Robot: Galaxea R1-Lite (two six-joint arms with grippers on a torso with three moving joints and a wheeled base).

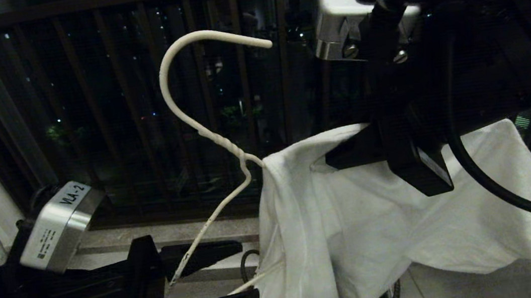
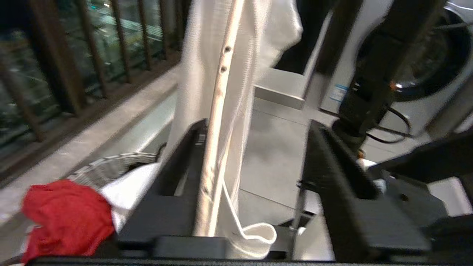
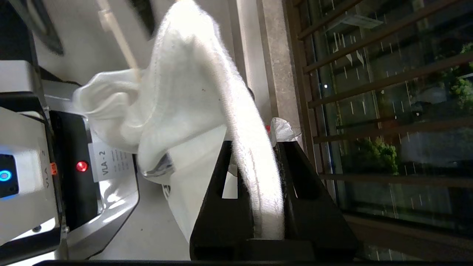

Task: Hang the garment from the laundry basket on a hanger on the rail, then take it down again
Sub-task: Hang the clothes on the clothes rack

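The floor [image 2: 273, 155] is pale grey tile with a raised stone ledge [image 2: 92, 133] running along the foot of the dark barred railing [image 2: 74, 66]. Near that ledge a round basket [image 2: 107, 168] with a pale perforated rim stands on the floor (only part of it shows). White cloth [image 2: 129, 181] lies in it and a crumpled red cloth [image 2: 66, 218] sits at its edge. Farther off a washing machine stands on the tiles.
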